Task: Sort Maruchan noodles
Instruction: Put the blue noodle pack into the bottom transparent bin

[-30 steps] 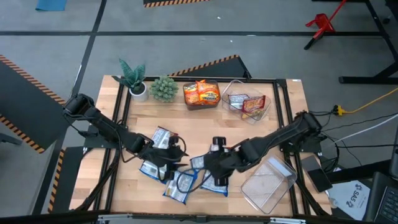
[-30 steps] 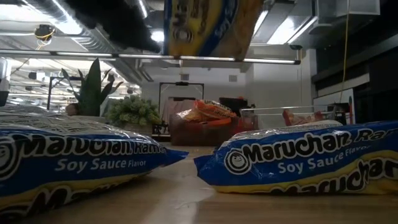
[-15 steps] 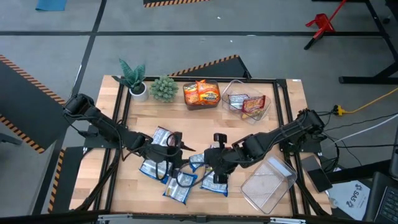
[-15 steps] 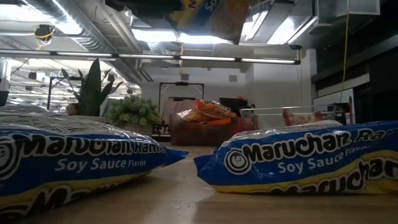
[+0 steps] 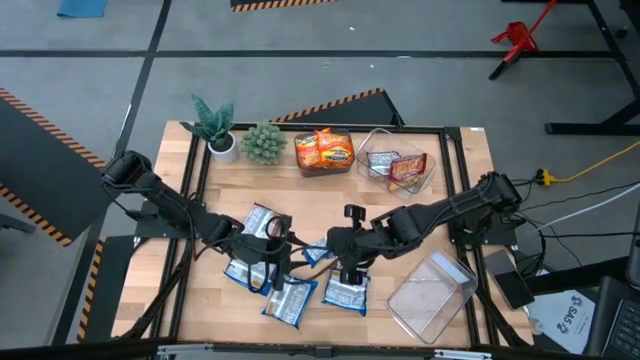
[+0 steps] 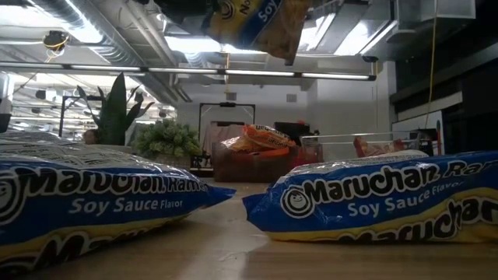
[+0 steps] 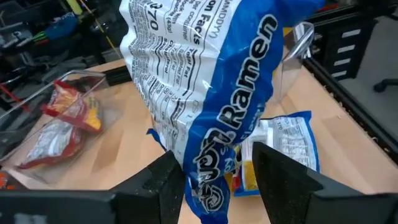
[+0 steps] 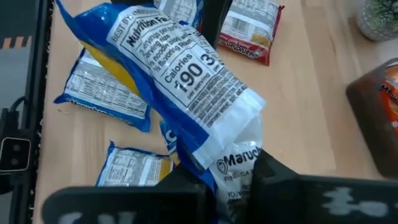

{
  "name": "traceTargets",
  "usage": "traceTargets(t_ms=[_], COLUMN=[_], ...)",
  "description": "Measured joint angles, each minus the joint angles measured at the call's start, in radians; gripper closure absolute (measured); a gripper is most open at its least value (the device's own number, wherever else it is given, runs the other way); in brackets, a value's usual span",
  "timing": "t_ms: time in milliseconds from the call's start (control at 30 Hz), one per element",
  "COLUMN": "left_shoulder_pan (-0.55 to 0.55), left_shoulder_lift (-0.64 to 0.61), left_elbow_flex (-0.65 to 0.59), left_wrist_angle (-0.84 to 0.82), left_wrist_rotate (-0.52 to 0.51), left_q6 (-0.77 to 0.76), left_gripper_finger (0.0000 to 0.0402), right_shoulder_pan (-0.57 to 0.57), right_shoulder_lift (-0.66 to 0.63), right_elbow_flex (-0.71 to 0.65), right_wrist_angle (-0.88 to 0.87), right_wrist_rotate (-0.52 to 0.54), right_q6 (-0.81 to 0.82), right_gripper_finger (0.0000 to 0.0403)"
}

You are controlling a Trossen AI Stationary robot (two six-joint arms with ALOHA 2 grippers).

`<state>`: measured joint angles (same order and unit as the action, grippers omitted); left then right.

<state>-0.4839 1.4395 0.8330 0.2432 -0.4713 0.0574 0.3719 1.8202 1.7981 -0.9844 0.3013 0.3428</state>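
Observation:
My right gripper holds a blue-and-white Maruchan packet above the middle of the table. My left gripper (image 5: 272,248) is part open near this packet (image 7: 205,93). My right gripper (image 5: 345,258) is shut on the packet (image 8: 168,81), which also shows in the high view (image 5: 318,252). A lifted packet (image 6: 257,22) hangs at the top of the low view. Several more blue packets lie flat on the table (image 5: 240,272) (image 5: 288,300) (image 5: 347,293). A red-brown packet (image 8: 249,28) lies flat near my left arm. My left gripper has its two fingers open near the free end of the packet. The rest of the packet stands out past the fingertips, lifted clear of the table. My right gripper pinches its packet by one crimped end (image 8: 233,165) between its two fingers. That packet reaches out past the fingertips, clear of the packets below.
A brown bin with orange packets (image 5: 323,152) and a clear bin with red-brown packets (image 5: 400,168) stand at the far edge. Two small potted plants (image 5: 215,128) (image 5: 264,142) stand at the far left. Another clear bin (image 5: 432,295) lies at the near right.
My right gripper has gone a little toward the far edge with its blue packet. The packet seen at the top of the low view has risen and tilted. The packets on the table have kept still.

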Motion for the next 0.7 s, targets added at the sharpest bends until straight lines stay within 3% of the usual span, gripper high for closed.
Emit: traceTargets(t_ms=[233,600,700], left_shoulder_pan=[0.021,0.037,0.037], left_shoulder_lift=[0.001,0.000,0.001], left_elbow_flex=[-0.002,-0.001,-0.001], left_wrist_angle=[0.044,0.084,0.089], left_wrist_rotate=[-0.041,-0.047,-0.051], left_q6=[-0.001,-0.010,-0.022], left_gripper_finger=[0.0227,0.0228,0.0234], right_shoulder_pan=[-0.006,-0.007,-0.007], right_shoulder_lift=[0.007,0.008,0.006], right_elbow_flex=[0.000,-0.001,0.000], right_wrist_angle=[0.098,0.102,0.076], right_wrist_rotate=[-0.024,-0.024,-0.071], right_q6=[-0.001,0.005,-0.009], right_gripper_finger=[0.0375,0.0375,0.0371])
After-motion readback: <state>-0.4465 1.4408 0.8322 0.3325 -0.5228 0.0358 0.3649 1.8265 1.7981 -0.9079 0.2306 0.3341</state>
